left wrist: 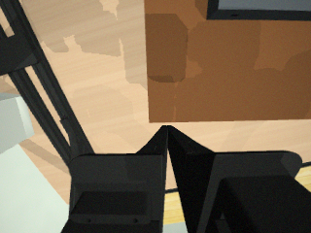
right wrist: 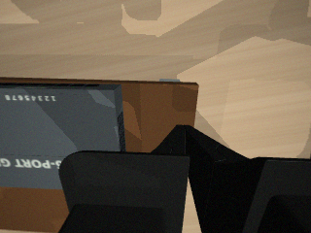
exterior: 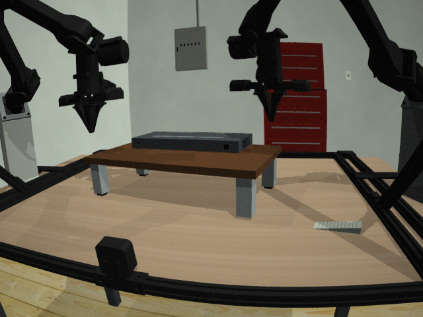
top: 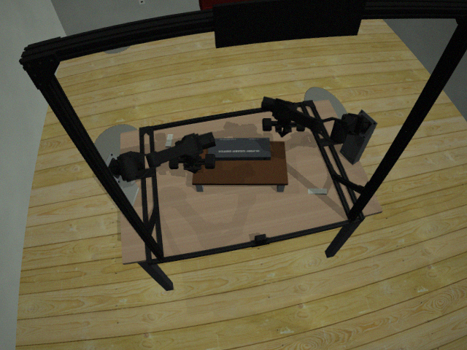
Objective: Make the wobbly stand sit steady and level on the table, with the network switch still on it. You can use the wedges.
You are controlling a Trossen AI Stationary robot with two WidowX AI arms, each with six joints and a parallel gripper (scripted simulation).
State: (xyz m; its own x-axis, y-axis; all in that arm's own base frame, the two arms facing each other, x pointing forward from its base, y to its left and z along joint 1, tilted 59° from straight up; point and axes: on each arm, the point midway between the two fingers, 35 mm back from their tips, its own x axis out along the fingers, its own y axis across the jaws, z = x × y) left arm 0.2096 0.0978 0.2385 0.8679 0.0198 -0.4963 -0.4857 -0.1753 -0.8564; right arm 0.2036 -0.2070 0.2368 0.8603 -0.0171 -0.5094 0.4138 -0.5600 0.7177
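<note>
The stand, a brown board [top: 245,173] [exterior: 177,160] [left wrist: 228,73] [right wrist: 160,112] on grey legs, bears the dark grey network switch [top: 245,149] [exterior: 188,141] [left wrist: 262,6] [right wrist: 73,126] near its back edge. In the exterior view, dark feet show under three legs; the front right leg [exterior: 246,197] shows none. Any small gap under a leg is unclear. One ribbed wedge [top: 317,191] [exterior: 337,226] lies right of the stand, another wedge [top: 169,140] at the back left. My left gripper [top: 193,172] [exterior: 90,131] [left wrist: 166,129] is shut, empty, above the stand's left side. My right gripper [top: 284,134] [exterior: 271,120] [right wrist: 182,131] is shut, empty, above its back right.
A black frame [top: 211,251] [exterior: 238,290] runs round the table [top: 211,226] [exterior: 191,252]. A small black camera block [top: 260,238] [exterior: 115,255] stands on its front rail. Black posts rise at the sides to an overhead beam [top: 131,31].
</note>
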